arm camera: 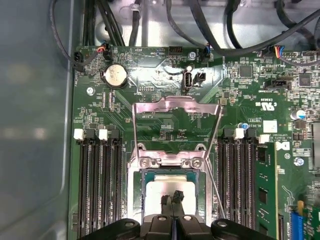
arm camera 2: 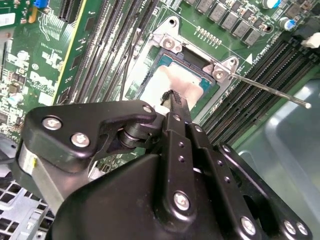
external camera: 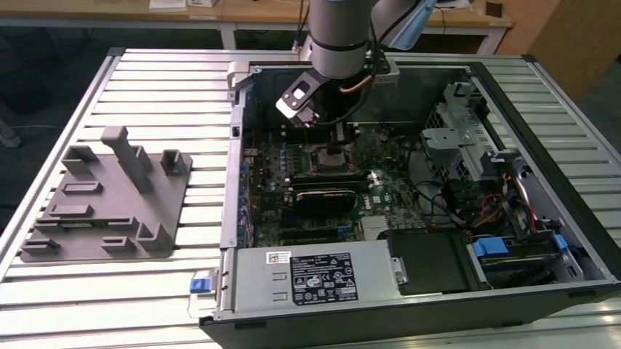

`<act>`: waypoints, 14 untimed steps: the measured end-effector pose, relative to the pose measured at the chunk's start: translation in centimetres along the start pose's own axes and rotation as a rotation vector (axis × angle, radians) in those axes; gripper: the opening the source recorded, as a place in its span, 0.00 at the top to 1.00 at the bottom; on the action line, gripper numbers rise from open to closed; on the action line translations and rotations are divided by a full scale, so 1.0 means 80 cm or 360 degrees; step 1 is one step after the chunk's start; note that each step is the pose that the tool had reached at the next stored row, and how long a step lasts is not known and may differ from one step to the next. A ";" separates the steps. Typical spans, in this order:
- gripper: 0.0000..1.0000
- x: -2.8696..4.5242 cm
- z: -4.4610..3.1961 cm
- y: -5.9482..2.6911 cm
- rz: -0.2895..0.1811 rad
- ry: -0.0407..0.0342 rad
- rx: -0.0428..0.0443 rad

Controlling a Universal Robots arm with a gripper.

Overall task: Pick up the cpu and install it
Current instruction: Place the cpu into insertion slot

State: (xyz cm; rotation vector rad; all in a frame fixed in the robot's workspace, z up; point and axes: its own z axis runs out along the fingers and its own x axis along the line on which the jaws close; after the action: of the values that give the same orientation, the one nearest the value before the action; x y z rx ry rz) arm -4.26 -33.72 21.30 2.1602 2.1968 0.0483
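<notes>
The cpu point(arm camera: 159, 189) is a flat silver square lying level inside the motherboard socket point(arm camera: 136, 200), whose metal load plate point(arm camera: 175, 106) is swung up and open. In the second wrist view the cpu point(arm camera 2: 156, 86) shows pale and shiny just past my fingertips. My gripper point(arm camera: 172, 198) is shut, its two thin black tips together over the middle of the chip's top. Whether the tips touch the chip I cannot tell. From the exterior view my gripper point(external camera: 333, 147) reaches straight down into the open computer case, over the socket.
The socket's thin lever rod point(arm camera 2: 270, 90) sticks out to one side. Black memory slots point(arm camera: 100, 175) flank the socket. The grey fixture tray point(external camera: 97, 211) lies on the slatted table at the exterior view's left. A power supply point(external camera: 310, 280) and drive bays point(external camera: 505, 247) fill the case's near side.
</notes>
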 end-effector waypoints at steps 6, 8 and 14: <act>0.89 -0.0002 -0.0110 0.001 0.0000 0.0000 0.0000; 0.89 -0.0003 -0.0145 0.001 0.0000 0.0000 0.0000; 0.89 -0.0004 -0.0259 0.002 0.0000 0.0000 -0.0002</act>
State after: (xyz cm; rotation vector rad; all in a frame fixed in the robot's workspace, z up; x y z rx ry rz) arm -4.26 -33.71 23.38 2.1595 2.1960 0.0501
